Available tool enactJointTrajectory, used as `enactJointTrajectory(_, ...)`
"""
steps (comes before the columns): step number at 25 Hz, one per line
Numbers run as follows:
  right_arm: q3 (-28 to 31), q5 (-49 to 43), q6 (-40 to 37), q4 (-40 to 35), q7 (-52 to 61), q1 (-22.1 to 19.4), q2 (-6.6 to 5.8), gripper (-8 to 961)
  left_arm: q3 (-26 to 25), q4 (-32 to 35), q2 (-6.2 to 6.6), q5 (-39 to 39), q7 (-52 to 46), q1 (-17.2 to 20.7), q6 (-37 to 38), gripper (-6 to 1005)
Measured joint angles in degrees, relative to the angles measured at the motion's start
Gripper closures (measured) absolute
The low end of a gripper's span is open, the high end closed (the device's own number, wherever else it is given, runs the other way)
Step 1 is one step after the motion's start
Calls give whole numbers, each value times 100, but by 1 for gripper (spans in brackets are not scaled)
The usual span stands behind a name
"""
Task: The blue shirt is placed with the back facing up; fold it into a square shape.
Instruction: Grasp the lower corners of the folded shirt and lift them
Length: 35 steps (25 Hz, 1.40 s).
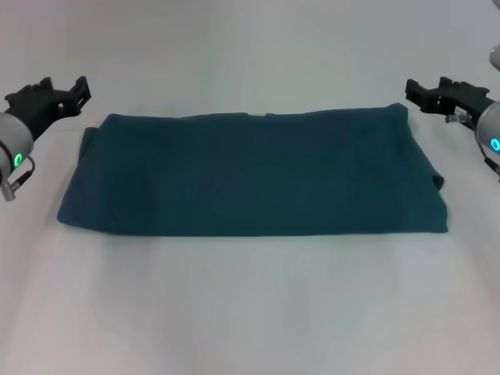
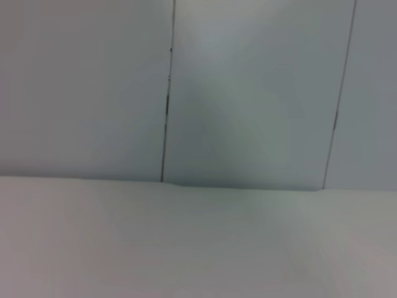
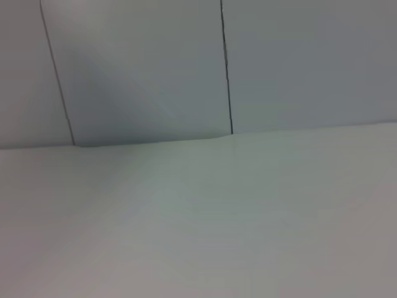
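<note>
Starting at the left, our left gripper hangs off the far-left corner of the blue shirt, clear of the cloth and holding nothing; its fingers are apart. The shirt itself lies flat on the white table as a wide band, already folded over on itself, longer across than deep, with its far edge roughly level with both grippers. Its left end has a bit of under-layer poking out at the far corner, while the right end has a small loose flap poking out at the near-right side. At the right, our right gripper sits just off the far-right corner, also empty, fingers about half open. Both wrist views show only table and wall panels, so we have no close look at either corner.

We judge the band still needs folding end to end. The risks: pinching only the top layer so the stack peels apart, uneven lifts skewing the edges, and that loose flap spoiling the square.
</note>
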Motion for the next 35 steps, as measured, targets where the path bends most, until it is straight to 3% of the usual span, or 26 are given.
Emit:
enactJointTrajectory(3,-327,-24,-278,-8,437,-167,-71,359,63,33,9,57,-246,118,0,455)
enactJointTrajectory(6,-747,-28,-792,-139,1063,-439,-161,125,615,207,41,176,-999,385,157,313)
enactJointTrajectory(10,-1298,-31,-1477,-480,1811,-884,-226,85,1709,878,-12,231,-2146,1045,719,207)
enactJointTrajectory(16,-2140,-52,-2185,-1180,2906,-1467,-306,25,2372,1721,-107,302,-3100,1748,1246,148)
enactJointTrajectory(25,-2317,-906,-3180,-1692,4873,-1752,-686,14,2356,1921,-85,1409,-4179,1940,1285,147)
enactJointTrajectory(35,-1956,-1378,-3988,-1999,5872,-1956,-880,15,2007,1952,-31,2652,-4837,1968,1342,152)
